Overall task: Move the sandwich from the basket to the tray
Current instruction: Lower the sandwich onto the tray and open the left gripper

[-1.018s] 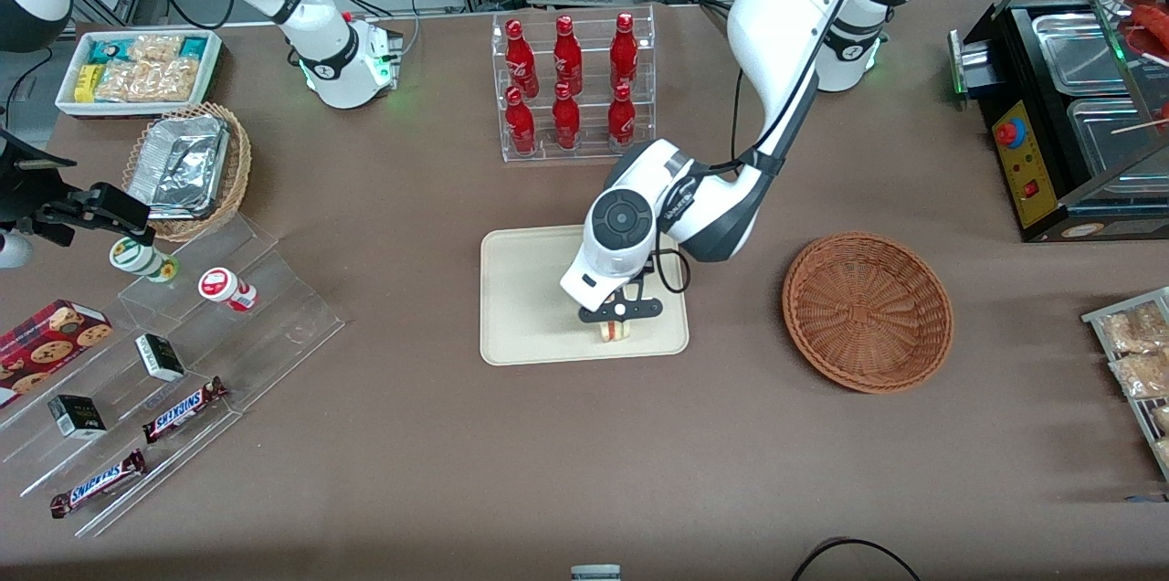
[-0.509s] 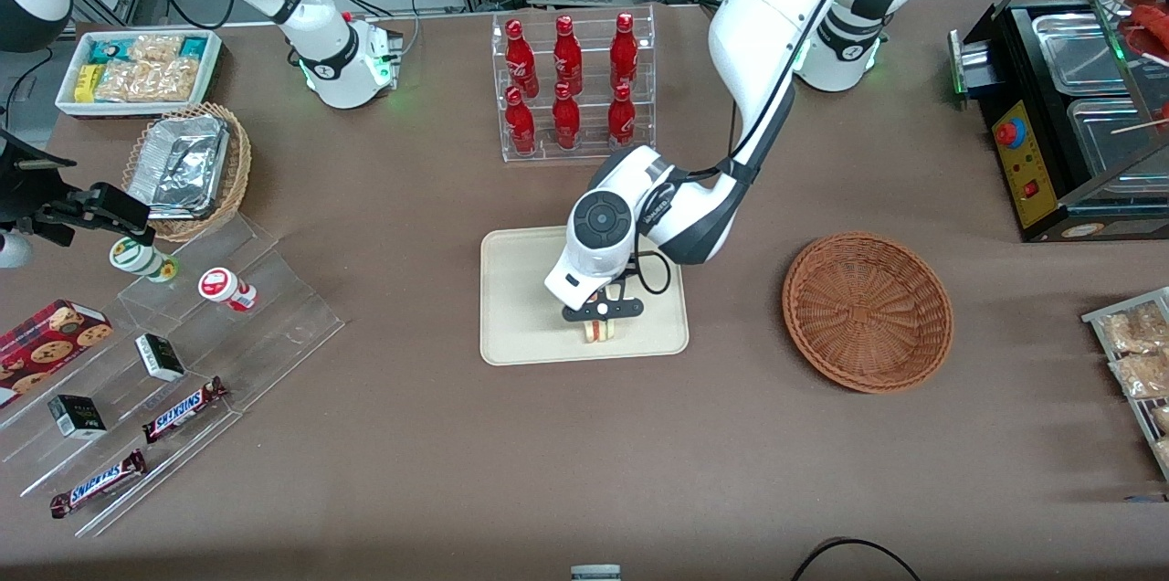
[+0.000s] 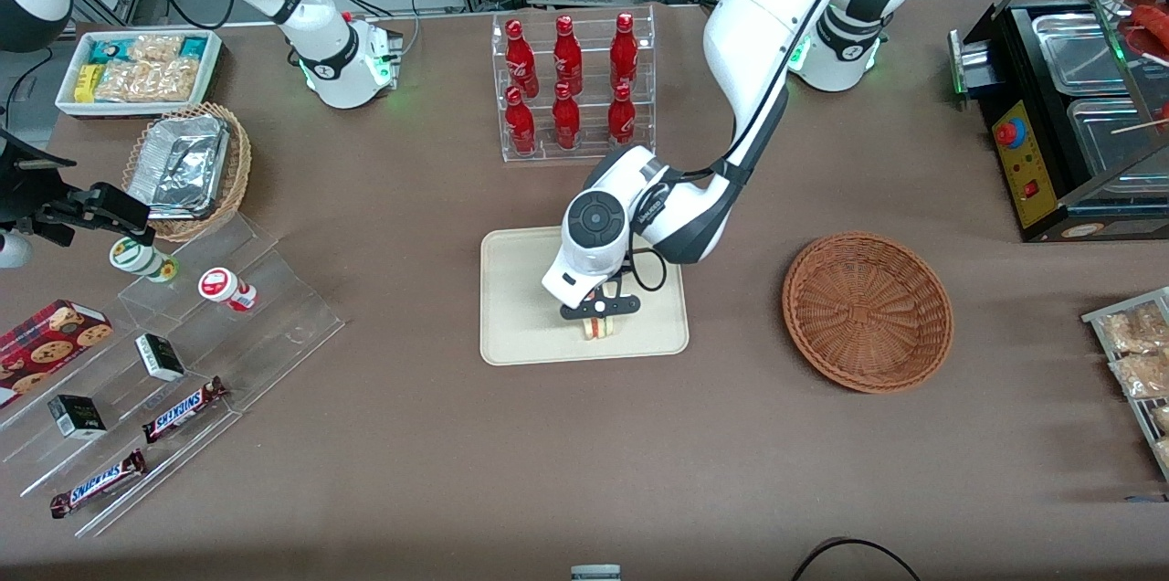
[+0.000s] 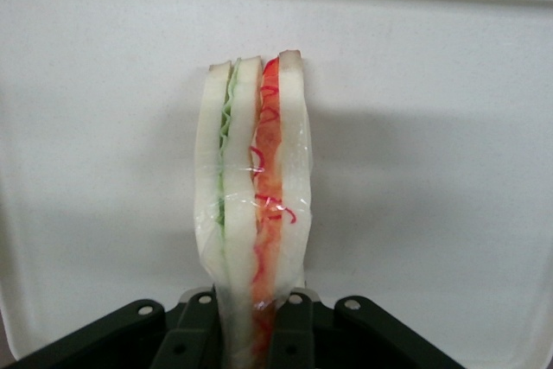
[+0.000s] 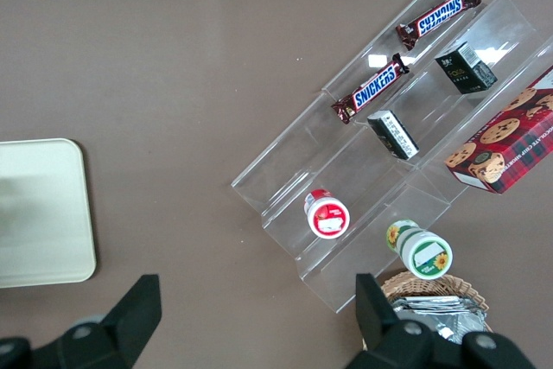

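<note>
Tray [image 3: 521, 289] lies mid-surface, well apart from the bare basket [image 3: 868, 311] off to my left. My jaws [image 3: 599, 314] hang over the tray, clenched on the sandwich [image 4: 252, 205], held on edge so it meets the tray squarely; release not yet made.

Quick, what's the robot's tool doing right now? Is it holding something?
Tool: closed on the sandwich, holding it upright over the tray, nearer the front camera than the bottle rack.
</note>
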